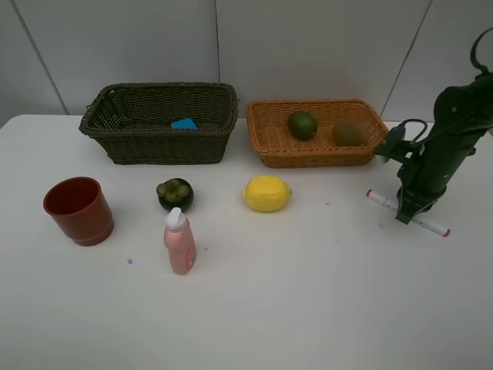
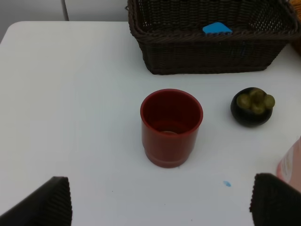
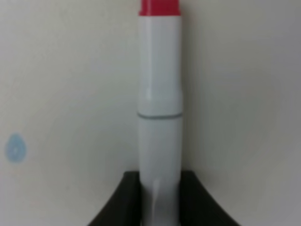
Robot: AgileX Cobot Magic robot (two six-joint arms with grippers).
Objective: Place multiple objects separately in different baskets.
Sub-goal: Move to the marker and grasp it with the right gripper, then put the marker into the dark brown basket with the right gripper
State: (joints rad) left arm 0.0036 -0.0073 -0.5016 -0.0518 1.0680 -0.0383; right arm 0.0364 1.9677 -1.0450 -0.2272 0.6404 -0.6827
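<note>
1. White table (image 1: 308, 308) in front of plain grey wall panels: that is your whole workspace.
2. Your left gripper (image 2: 160, 202) hangs with its jaws spread wide and empty, facing the red cup (image 1: 77, 210), which stands upright on the table and is not yet sorted.
3. The dark basket (image 1: 154, 146) holds only the blue eraser (image 1: 184, 123).
4. The mangosteen (image 1: 175, 193), the pink bottle (image 1: 179, 243) and the lemon (image 1: 266, 193) wait on the table in front of the baskets.
5. The orange basket (image 1: 308, 158) already has the lime (image 1: 302, 125) and the kiwi (image 1: 348, 132).
6. Your right gripper (image 1: 406, 214) is clamped on the white marker (image 1: 383, 200), which lies flat on the table.
7. By my count, three items are placed and five remain.
8. No brand, label or writing can be read on anything.
</note>
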